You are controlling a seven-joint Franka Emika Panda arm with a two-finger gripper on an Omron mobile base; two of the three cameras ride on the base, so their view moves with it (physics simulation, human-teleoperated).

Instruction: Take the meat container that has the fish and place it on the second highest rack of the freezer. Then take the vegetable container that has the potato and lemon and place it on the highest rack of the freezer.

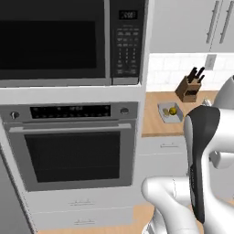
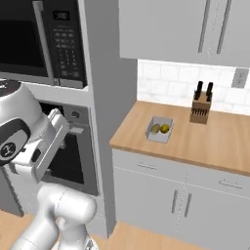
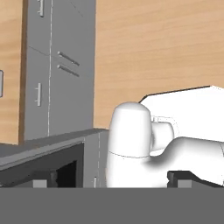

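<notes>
The vegetable container [image 1: 170, 112] is a small pale tray on the wooden counter [image 1: 153, 123], right of the oven column. In the right base view the container [image 2: 160, 130] shows the tan potato [image 2: 155, 128] beside the yellow lemon [image 2: 165, 128]. My gripper [image 3: 111, 183] is open, its two dark fingertips [image 3: 40, 183] far apart with nothing between them. It points down at the floor, far from the tray. The arm [image 2: 39, 146] is folded close to the base. The fish and its container, and the freezer's racks, are out of view.
A black microwave [image 1: 55, 39] sits above a black oven [image 1: 73, 151] in the tall column straight ahead. A knife block [image 2: 200, 108] stands at the counter's back. White cupboards [image 2: 195, 29] hang above, and grey drawers [image 2: 176, 195] sit below. A grey panel [image 1: 5, 201] borders the oven's lower left.
</notes>
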